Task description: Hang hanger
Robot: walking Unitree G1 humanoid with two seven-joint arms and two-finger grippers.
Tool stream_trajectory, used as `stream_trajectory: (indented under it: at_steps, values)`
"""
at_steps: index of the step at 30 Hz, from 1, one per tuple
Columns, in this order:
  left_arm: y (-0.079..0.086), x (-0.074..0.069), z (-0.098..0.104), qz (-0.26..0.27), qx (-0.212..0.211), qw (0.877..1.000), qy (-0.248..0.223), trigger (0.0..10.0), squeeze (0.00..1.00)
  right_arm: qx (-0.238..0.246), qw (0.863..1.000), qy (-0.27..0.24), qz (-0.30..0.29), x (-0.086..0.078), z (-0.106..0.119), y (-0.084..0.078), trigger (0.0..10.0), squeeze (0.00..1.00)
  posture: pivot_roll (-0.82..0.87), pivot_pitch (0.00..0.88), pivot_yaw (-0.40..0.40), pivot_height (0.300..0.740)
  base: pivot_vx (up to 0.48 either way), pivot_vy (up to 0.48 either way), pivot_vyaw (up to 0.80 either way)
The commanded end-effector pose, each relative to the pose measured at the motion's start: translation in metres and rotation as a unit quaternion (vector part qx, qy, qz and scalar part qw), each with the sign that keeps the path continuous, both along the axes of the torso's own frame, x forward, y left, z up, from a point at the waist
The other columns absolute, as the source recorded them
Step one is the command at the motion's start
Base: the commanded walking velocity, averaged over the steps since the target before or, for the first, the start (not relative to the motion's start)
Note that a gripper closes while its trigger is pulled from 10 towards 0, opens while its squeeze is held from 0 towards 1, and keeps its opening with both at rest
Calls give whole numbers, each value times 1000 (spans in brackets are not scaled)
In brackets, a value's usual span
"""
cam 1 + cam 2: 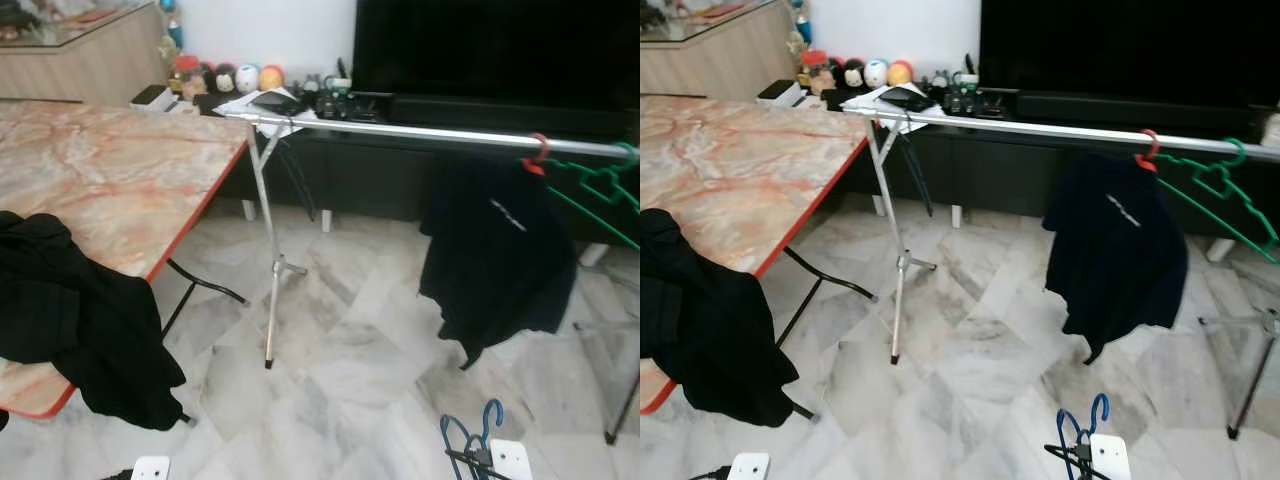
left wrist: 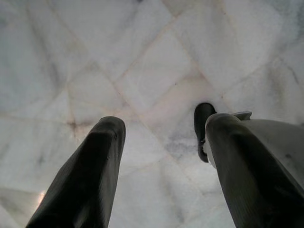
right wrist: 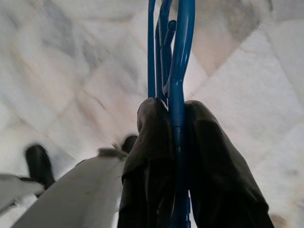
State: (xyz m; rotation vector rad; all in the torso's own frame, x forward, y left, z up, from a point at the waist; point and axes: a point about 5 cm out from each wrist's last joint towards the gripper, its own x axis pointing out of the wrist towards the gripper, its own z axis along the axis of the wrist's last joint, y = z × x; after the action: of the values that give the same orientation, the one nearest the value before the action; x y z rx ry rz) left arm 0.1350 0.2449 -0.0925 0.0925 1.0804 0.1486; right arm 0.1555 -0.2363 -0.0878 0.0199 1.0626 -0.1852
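While the robot stands back from the silver clothes rail (image 1: 430, 131), the left eye view shows the right tool (image 1: 478, 458) low at the picture's bottom edge, holding a blue hanger (image 1: 468, 432) above the marble floor (image 1: 350, 350). A black shirt (image 1: 497, 255) hangs on a red hanger (image 1: 538, 155) near the right end of the rail, and a green hanger (image 1: 600, 185) hangs beside it. A black garment (image 1: 80, 320) lies on the marble worktop (image 1: 110, 170) to the left.

In the right eye view the same things show, and the long bare part of the rail sits between its stand (image 1: 898, 262) and the black shirt. I think that bare part is the best place to aim for. The hook should go up over the rail and then come down on it, well away from the shirt. The shirt has a small white mark on it, but it is too small to read.

In the left wrist view the left tool (image 2: 161, 161) is wide apart and holds nothing, over the floor.

In the right wrist view the right tool's fingers (image 3: 152, 156) are squeezed tight on the blue hanger's thin bars.
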Motion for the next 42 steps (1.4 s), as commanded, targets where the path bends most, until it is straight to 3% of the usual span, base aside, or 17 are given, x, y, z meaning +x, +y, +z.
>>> stream_trajectory:
  at_steps: [1, 11, 21, 31, 42]
  values:
    - [-5, 3, 0, -15, 0, 1000, -4, 10000, 0, -9, 1000, 6, -6, -6, 0, -7, 10000, 0, -52, 0, 23, 740, 326, 0, 0]
    - [-7, 4, 0, -17, 0, 1000, -5, 10000, 0, -10, 1000, 4, -8, -5, 0, -8, 10000, 0, -52, 0, 21, 740, 324, 0, 0]
    - [3, 7, 4, -19, 5, 1000, -11, 10000, 0, -12, 1000, -1, -9, -3, 1, -8, 10000, 0, -53, 0, 17, 740, 325, 0, 0]
    - [-26, 13, -1, -32, -9, 999, -16, 10000, 0, -9, 1000, 4, -9, -3, 1, -8, 10000, 0, -52, 0, 17, 740, 325, 0, -390]
    - [-31, 21, 0, -35, -10, 999, -19, 10000, 0, -12, 1000, 4, -3, -2, 1, -8, 10000, 0, -50, 0, 17, 740, 323, 0, -480]
